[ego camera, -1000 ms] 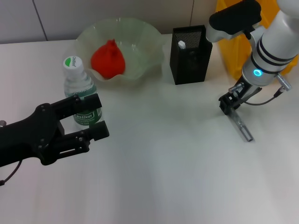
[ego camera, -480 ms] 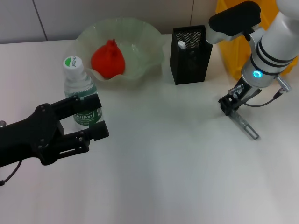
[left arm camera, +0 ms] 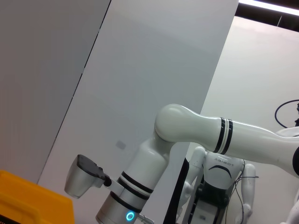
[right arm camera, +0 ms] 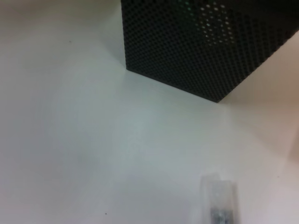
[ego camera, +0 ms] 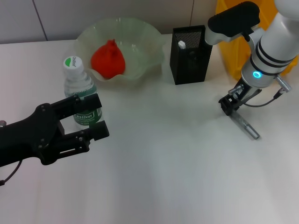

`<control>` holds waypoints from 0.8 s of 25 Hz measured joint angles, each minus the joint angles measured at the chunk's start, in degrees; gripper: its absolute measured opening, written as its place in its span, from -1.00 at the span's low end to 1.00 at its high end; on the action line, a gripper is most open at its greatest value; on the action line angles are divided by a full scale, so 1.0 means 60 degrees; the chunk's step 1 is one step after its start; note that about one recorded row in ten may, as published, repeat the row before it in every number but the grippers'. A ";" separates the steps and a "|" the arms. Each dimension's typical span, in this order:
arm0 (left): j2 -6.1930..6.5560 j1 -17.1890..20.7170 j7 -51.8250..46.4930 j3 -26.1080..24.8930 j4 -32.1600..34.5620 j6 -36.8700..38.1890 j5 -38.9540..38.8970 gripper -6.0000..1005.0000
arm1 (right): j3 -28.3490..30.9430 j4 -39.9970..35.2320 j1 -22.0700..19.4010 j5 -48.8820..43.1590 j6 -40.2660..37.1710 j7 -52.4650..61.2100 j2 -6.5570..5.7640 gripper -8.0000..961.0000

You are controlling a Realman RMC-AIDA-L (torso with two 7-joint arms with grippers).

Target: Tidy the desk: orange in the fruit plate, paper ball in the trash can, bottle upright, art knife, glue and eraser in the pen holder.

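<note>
My right gripper (ego camera: 228, 104) is low over the desk (ego camera: 163, 163), right of the pen holder (ego camera: 189, 56), shut on one end of the grey art knife (ego camera: 245, 126), which slants away toward the front right. The knife's end (right arm camera: 217, 200) and the pen holder's mesh wall (right arm camera: 201, 46) show in the right wrist view. My left gripper (ego camera: 100, 115) stands open in the air well above the desk, overlapping the upright bottle (ego camera: 80, 91) in the head view. The orange (ego camera: 110, 58) lies in the fruit plate (ego camera: 140, 28). A white-tipped stick (ego camera: 181, 45) pokes out of the pen holder. The paper ball and the eraser are out of view.
The yellow trash can (ego camera: 233, 56) stands at the back right behind my right arm, and its corner (left arm camera: 28, 200) shows in the left wrist view. A grey wall runs along the desk's far edge.
The art knife's free end has swung a little toward the right while my right gripper stayed near the same spot. The left arm and bottle have not moved.
</note>
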 joint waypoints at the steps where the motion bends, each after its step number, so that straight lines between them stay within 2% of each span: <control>1: 0.0001 -0.0001 0.0000 0.0000 0.0000 0.0000 -0.0005 0.54 | 0.0000 0.0000 -0.0001 -0.0001 0.0000 -0.0001 0.0001 -0.67; 12: 0.0001 -0.0001 0.0000 0.0000 0.0001 -0.0011 -0.0007 0.54 | -0.0018 -0.0244 -0.0006 -0.0013 -0.0156 -0.0105 0.0053 -0.67; 14: 0.0001 -0.0001 0.0000 0.0000 0.0001 -0.0009 -0.0008 0.54 | -0.0032 -0.0726 -0.0097 0.0000 -0.0310 -0.0139 0.0121 -0.67; 20: 0.0001 0.0036 0.0000 -0.0048 0.0001 0.0032 -0.0045 0.54 | -0.0045 -0.1710 -0.0247 0.0092 -0.0942 -0.0151 0.0159 -0.67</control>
